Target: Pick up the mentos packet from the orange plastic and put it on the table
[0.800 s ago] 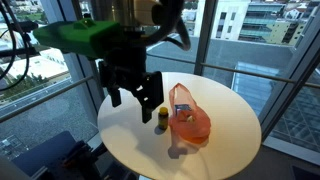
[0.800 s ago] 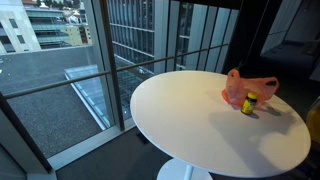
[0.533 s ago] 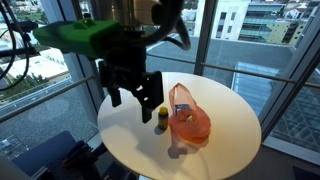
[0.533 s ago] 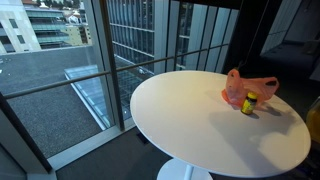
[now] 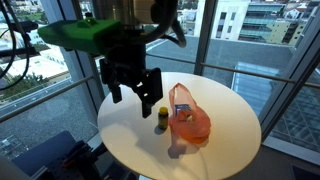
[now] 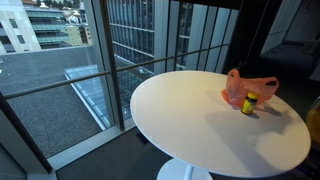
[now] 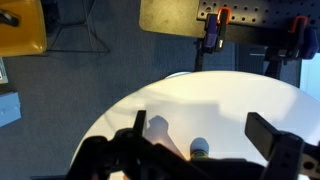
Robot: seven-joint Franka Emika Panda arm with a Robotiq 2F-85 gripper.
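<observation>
Jaws spread wide, empty, above round bench (image 5: pixel 235 115). Upright mentos bottle (image 5: pixel 160 119) stands at their 5 o'clock, orange plastic bag (image 5: pixel 190 122) just beside at its 3 o'clock.

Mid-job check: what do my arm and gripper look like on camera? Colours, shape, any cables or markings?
The gripper is black and chunky, with two thick, angular fingers. Above it, a bright green cover sticks out sideways from the wrist. A dark cable curves down beside the arm. No markings are readable at this size.
</observation>
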